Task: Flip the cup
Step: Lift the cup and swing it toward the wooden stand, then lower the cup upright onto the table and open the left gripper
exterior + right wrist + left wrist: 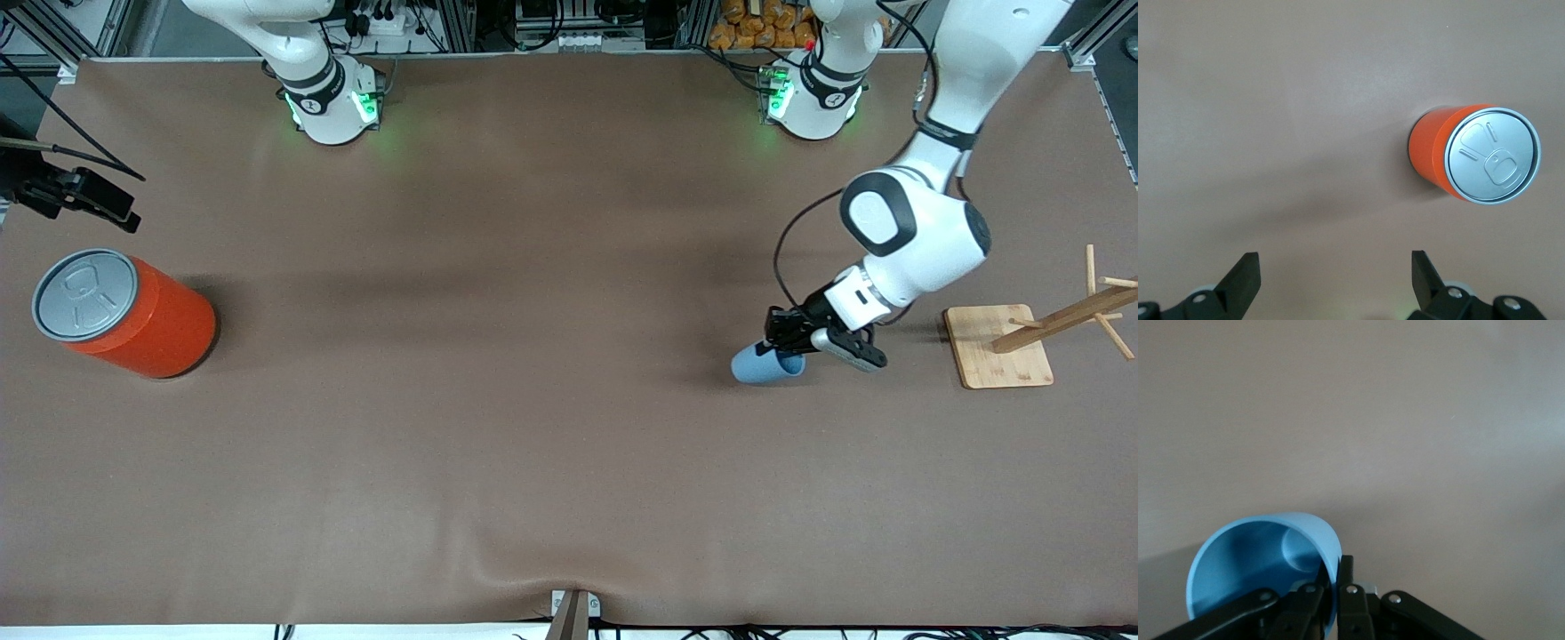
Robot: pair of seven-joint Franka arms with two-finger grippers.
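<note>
The small light-blue cup [757, 365] is held tilted on its side, in the air above the table, toward the left arm's end, its closed base pointing toward the right arm's end. My left gripper [786, 341] is shut on the cup's rim wall. In the left wrist view one finger is inside the cup [1258, 563] and one is outside, with my left gripper [1338, 580] pinching the wall. My right gripper [1336, 280] is open and empty, held up in the air near the orange can. It shows in the front view as a dark shape at the edge [98, 203].
A big orange can [124, 311] with a grey lid stands at the right arm's end, also in the right wrist view [1475, 153]. A wooden stand with pegs on a square base [1000, 351] stands beside the cup at the left arm's end.
</note>
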